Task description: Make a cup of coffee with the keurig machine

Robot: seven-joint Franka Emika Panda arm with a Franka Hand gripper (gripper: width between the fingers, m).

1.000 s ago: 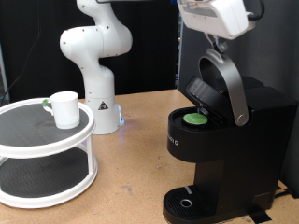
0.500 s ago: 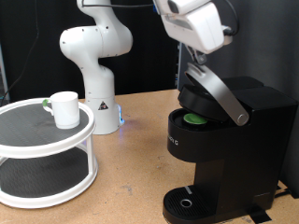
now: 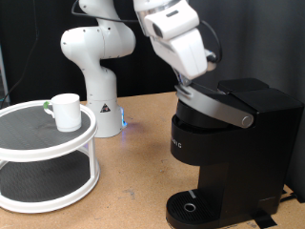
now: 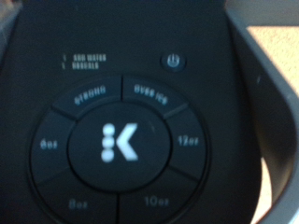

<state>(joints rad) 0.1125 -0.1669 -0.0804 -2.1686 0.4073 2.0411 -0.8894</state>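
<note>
Tiered stand (image 3: 19,119): white, at the exterior view's left on the tabletop (image 3: 143,172); the cup rests on its top tier.
Cup (image 3: 66,111): small white mug, probably light, rigid and breakable; the side handle or rim looks best to take.
Hand (image 3: 195,84): pressed against the lid's silver handle band (image 3: 219,107); fingers shut.
Keurig machine (image 3: 229,157): at the right, lid nearly down; heavy, stiff.
Hidden: pod chamber; wrist view shows only blurred buttons (image 4: 120,142).
</note>
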